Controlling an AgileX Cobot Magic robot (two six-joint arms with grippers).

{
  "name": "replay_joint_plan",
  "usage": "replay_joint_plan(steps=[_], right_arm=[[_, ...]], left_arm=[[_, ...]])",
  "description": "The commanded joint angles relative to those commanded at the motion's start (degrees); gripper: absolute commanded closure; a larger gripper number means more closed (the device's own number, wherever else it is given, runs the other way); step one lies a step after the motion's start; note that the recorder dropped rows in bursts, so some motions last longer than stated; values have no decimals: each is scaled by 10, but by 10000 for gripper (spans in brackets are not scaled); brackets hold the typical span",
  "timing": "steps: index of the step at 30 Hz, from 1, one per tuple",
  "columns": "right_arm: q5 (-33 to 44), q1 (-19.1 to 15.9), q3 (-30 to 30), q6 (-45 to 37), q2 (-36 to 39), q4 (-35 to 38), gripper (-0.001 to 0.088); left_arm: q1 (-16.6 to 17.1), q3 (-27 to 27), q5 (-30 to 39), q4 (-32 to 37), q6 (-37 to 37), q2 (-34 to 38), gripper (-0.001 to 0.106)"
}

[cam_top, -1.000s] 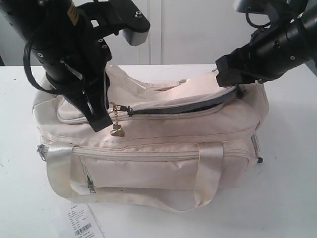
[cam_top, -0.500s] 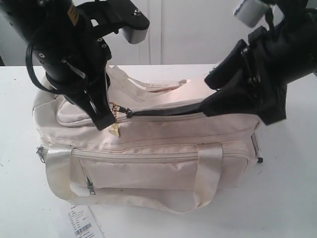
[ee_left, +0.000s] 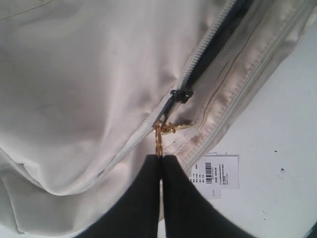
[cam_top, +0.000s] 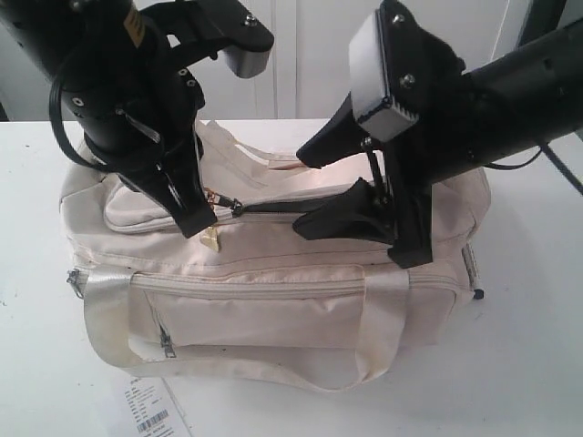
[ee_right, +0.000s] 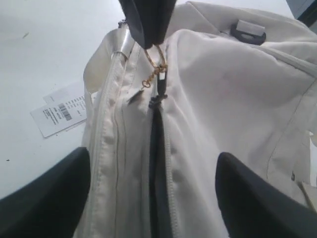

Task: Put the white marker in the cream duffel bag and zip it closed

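Observation:
The cream duffel bag [cam_top: 273, 300] lies on the white table, its top zip partly open as a dark slit [ee_right: 157, 163]. My left gripper [cam_top: 205, 223] is shut on the gold zip pull [ee_left: 159, 141], just beside the black slider [ee_left: 182, 94]. My right gripper [cam_top: 305, 193] hangs open above the middle of the bag, one finger on each side of the slit [ee_right: 152, 156], holding nothing. I cannot pick out the white marker. A slim white piece with a dark lower end [cam_top: 471, 269] at the bag's right front corner may be it or a bag fitting.
A white barcoded paper tag [cam_top: 150, 410] lies on the table in front of the bag's left end. The bag's webbing handle [cam_top: 364, 364] droops over its front. Bare white table [cam_top: 528, 364] lies to the right and in front.
My right gripper has swung from the bag's right end to above its middle and opened wide. The left gripper has kept its hold on the zip pull, barely moving.

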Motion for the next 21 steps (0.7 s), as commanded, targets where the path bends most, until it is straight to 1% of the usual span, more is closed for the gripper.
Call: replay_joint_plan(steps=[3,6,12,17,18,20,21], right_arm=[[-1,0,0,-13,17,0,206],[-1,0,0,-47,30,0,206],[-10,0,0,-100,47,0,206],[-11,4,0,-100,68,8,207],[-13,6,0,-100,72,8,215],[-16,12,0,-100,78,9,261],[-21,15,0,-100,81,9,309]], left_arm=[[0,0,0,0,-9,0,1053],[0,0,0,0,-24,0,1053],[0,0,0,0,-26,0,1053],[0,0,0,-4,-26,0,1053],[0,0,0,-4,-26,0,1053],[0,0,0,-4,-26,0,1053],[0,0,0,-4,-26,0,1053]])
